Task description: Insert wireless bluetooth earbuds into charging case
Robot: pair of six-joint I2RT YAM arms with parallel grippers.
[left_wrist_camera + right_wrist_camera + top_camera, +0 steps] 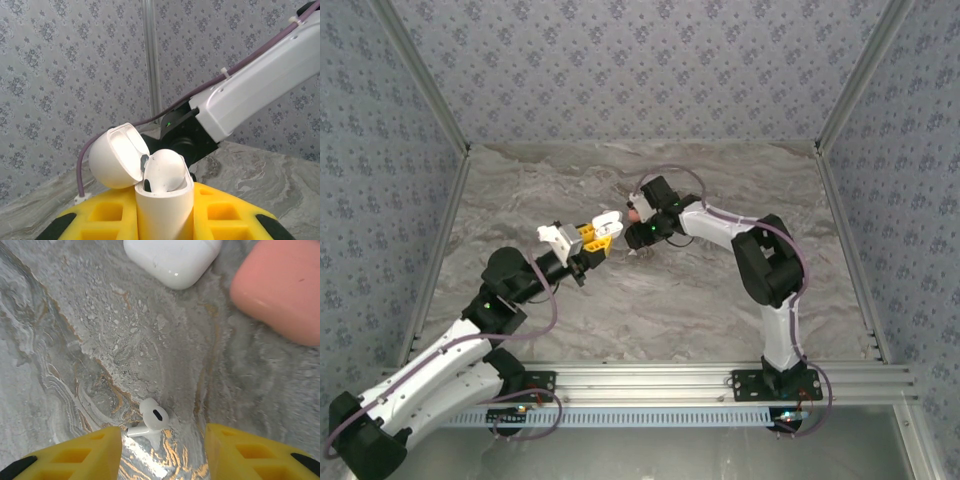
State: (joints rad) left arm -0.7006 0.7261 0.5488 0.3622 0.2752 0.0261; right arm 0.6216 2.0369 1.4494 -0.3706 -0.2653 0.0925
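Robot lab test cell. A left arm and a right arm are bolted to an aluminium rail at the near edge of a marble-look bench. Metal frame posts box it in. Walls have grey patterned covering. Purple cable runs along the arm.
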